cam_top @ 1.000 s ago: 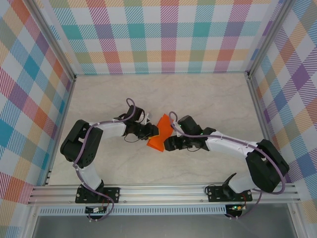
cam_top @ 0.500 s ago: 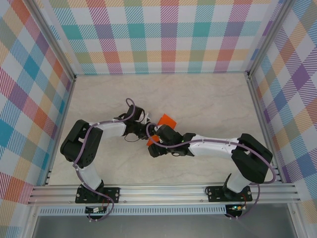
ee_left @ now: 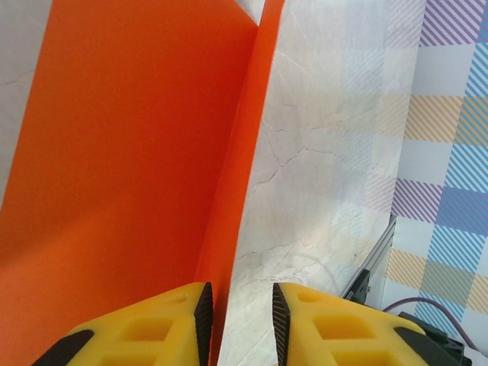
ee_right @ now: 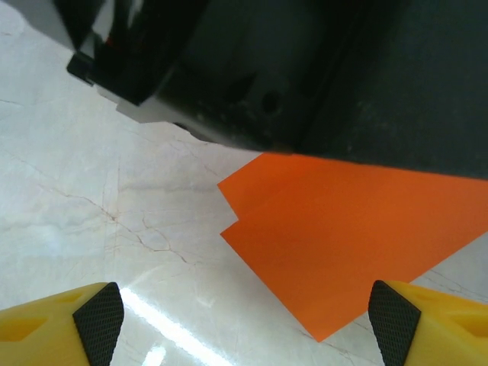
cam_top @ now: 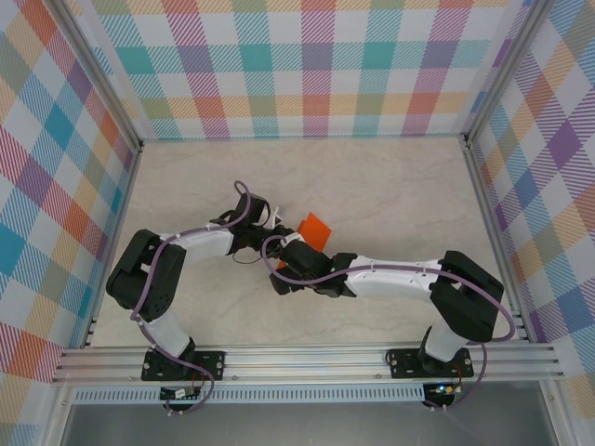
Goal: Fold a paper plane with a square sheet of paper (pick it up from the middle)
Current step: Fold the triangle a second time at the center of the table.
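- One fold is already showing in the orange sheet (cam_top: 314, 228), so the task is looking partway done and the pickup from the middle is no longer the step in hand.
- The orange sheet is lying on the marble table (cam_top: 390, 177) near its middle, between the two wrists and partly under them in the top view.
- In the left wrist view the orange sheet (ee_left: 130, 168) is showing one long straight crease, with a narrow flap rising along it beside a broad flat panel.
- In the right wrist view the orange sheet (ee_right: 358, 229) is tapering to a corner, and a stepped edge is suggesting two layers lying one on the other.
- The left gripper (ee_left: 242, 305) is standing narrowly parted, with the creased edge running into the gap against one pad (ee_left: 203, 313). Bare table is showing beside it, so it is not clamping the paper.
- The right gripper (ee_right: 244, 313) is spread wide and holding nothing, hovering just above the table with the paper's corner lying between its fingers.
- In the top view, the left gripper (cam_top: 271, 239) and the right gripper (cam_top: 281, 281) are crowding close together over the paper.
- No narrow pointed dart is appearing yet. By my judgement, the nose folds, the wing folds and the final sharpening of the creases are remaining.
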